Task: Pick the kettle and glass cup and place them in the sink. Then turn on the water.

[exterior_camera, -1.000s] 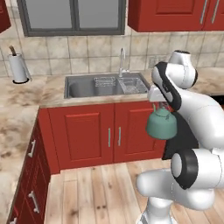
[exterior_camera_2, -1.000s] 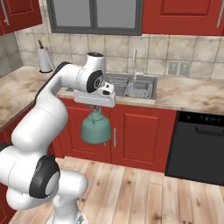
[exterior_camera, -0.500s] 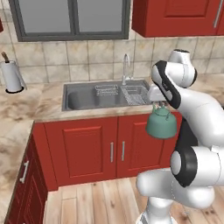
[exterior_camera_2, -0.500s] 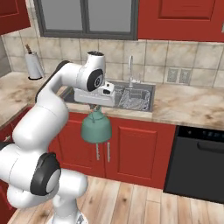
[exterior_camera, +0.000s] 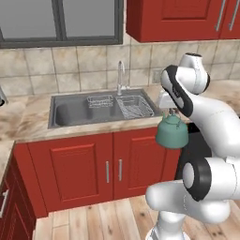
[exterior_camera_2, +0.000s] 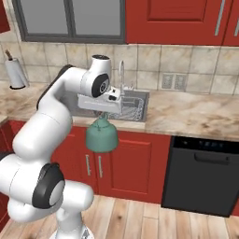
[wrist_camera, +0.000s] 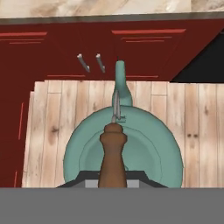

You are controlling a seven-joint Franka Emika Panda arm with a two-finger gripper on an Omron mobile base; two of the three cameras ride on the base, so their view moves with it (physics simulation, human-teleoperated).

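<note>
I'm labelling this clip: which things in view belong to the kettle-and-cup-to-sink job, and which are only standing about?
Job:
kettle, hanging from the gripper above the floor in front of the cabinets
sink
faucet, no water running

Standing about:
dish rack in the sink
paper towel roll
dishwasher

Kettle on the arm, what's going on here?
The white arm is carrying the teal kettle by its dark handle, with the gripper shut on it. The kettle hangs in the air in front of the red cabinets, over the wooden floor, at about counter-edge height and not yet over the sink. The sink holds a wire dish rack and a small wire basket. No water is running from the faucet.
</note>
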